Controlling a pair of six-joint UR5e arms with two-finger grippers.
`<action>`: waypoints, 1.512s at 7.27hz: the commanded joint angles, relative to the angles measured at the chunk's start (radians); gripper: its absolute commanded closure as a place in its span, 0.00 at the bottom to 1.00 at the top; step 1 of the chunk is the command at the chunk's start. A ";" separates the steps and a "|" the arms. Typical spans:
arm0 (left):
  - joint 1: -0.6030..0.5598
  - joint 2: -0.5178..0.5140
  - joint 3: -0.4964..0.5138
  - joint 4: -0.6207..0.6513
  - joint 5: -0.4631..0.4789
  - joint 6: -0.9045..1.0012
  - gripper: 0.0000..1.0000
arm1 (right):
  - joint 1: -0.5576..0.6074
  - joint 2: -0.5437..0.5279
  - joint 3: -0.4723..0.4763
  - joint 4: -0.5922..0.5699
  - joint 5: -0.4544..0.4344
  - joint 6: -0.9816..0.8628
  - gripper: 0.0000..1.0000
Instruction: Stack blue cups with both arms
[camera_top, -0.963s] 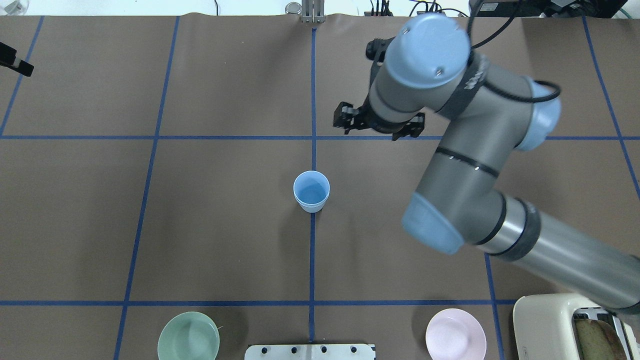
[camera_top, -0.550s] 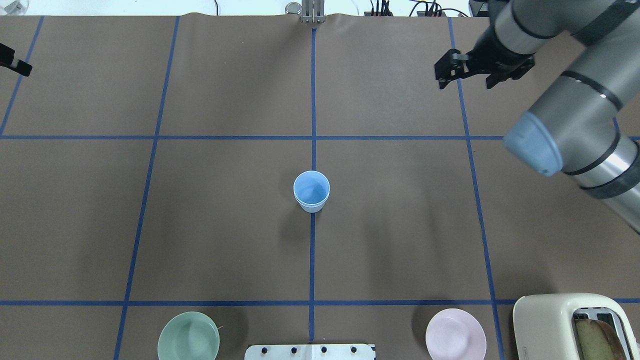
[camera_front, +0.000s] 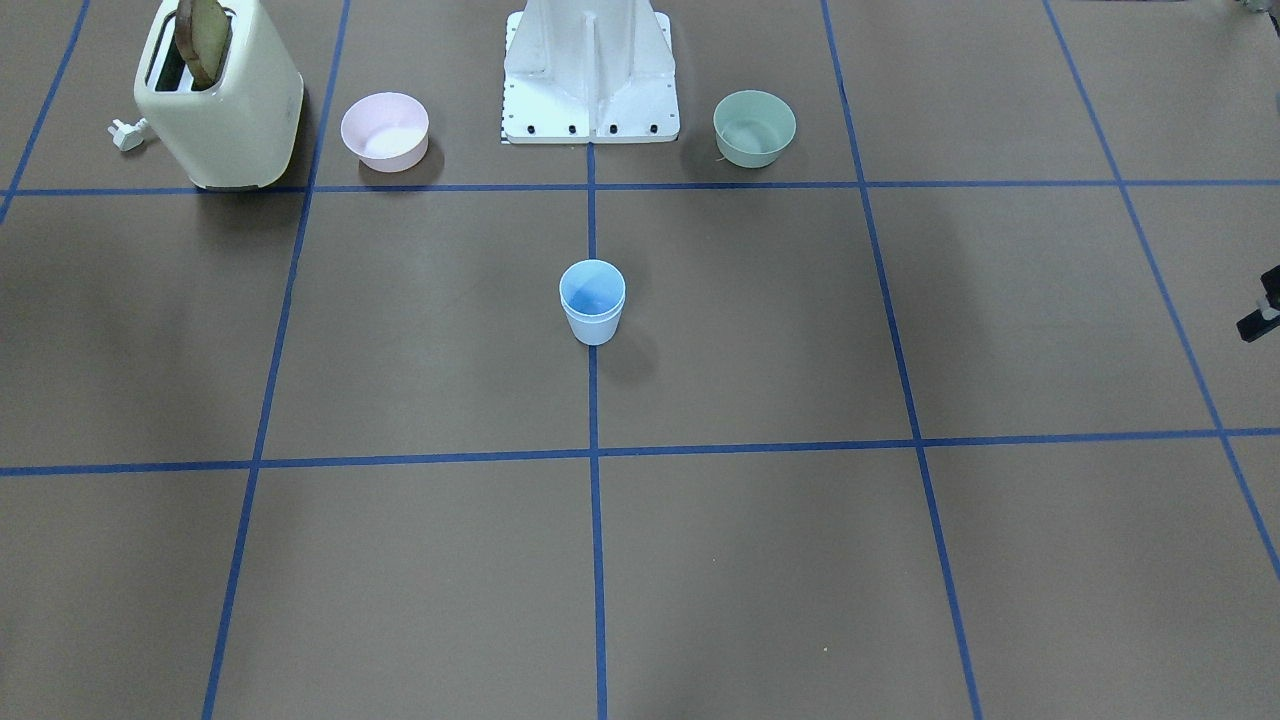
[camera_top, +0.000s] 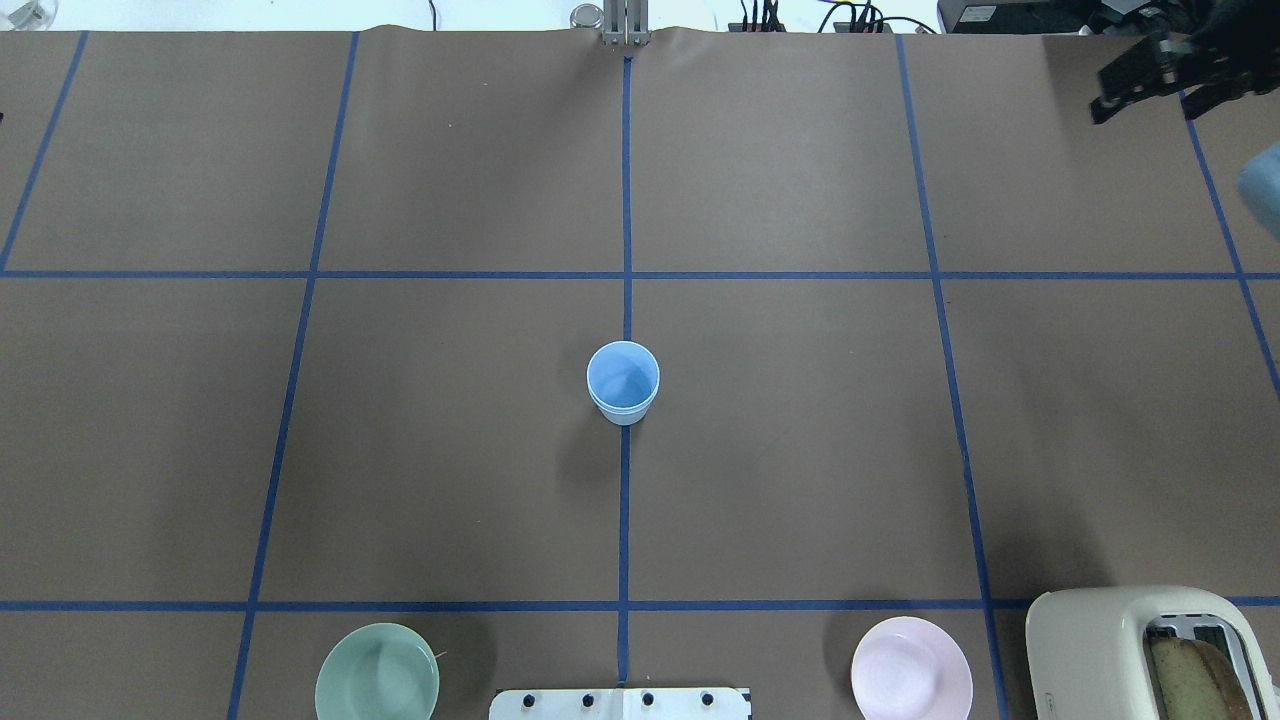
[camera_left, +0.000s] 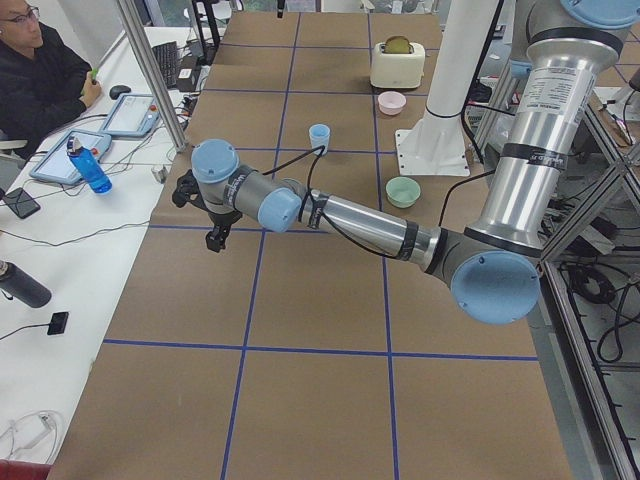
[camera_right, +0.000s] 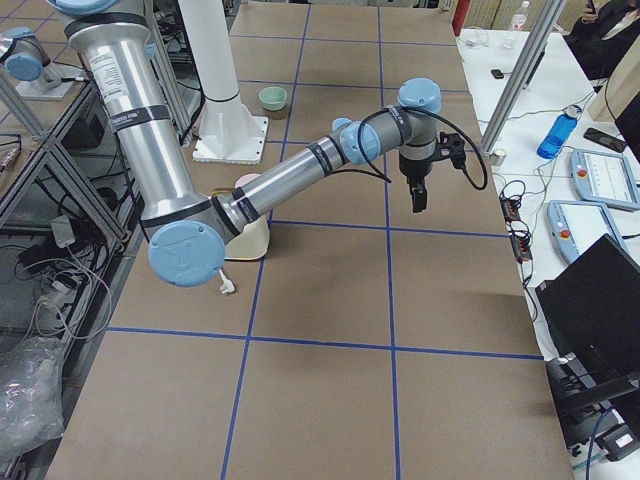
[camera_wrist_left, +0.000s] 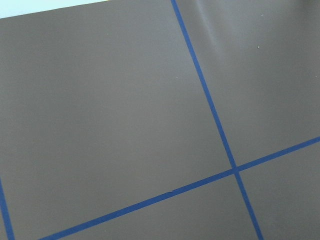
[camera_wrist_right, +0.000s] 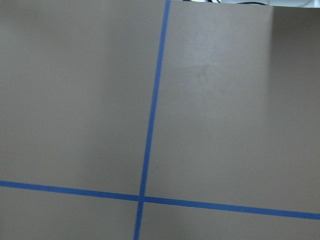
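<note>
The two blue cups (camera_top: 622, 385) stand upright and nested, one inside the other, at the table's middle on the blue centre line; they also show in the front view (camera_front: 592, 302) and the left side view (camera_left: 319, 135). My right gripper (camera_top: 1150, 98) hangs open and empty over the far right corner, well away from them. My left gripper (camera_front: 1262, 310) hangs over the table's left end; in the left side view (camera_left: 205, 212) I cannot tell whether it is open. Both wrist views show only brown table cover, blue tape and a strip of white beyond the table's edge.
A sage-green bowl (camera_top: 377, 672) and a pink bowl (camera_top: 911, 668) sit at the near edge either side of the white pedestal (camera_front: 590, 70). A cream toaster (camera_top: 1150, 655) with bread stands at the near right corner. Operators' desks line the far side.
My right arm has swung from just beyond the cups out to the far right corner, still open. My left gripper has slipped past the overhead view's left edge. The cups have not moved.
</note>
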 joint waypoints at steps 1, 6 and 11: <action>-0.054 0.033 0.024 0.001 -0.007 0.109 0.02 | 0.139 -0.047 -0.059 -0.002 0.050 -0.107 0.00; -0.076 0.082 0.027 -0.001 -0.005 0.191 0.02 | 0.201 -0.099 -0.147 0.073 0.045 -0.135 0.00; -0.131 0.053 0.039 0.134 0.010 0.192 0.02 | 0.202 -0.120 -0.298 0.185 0.053 -0.132 0.00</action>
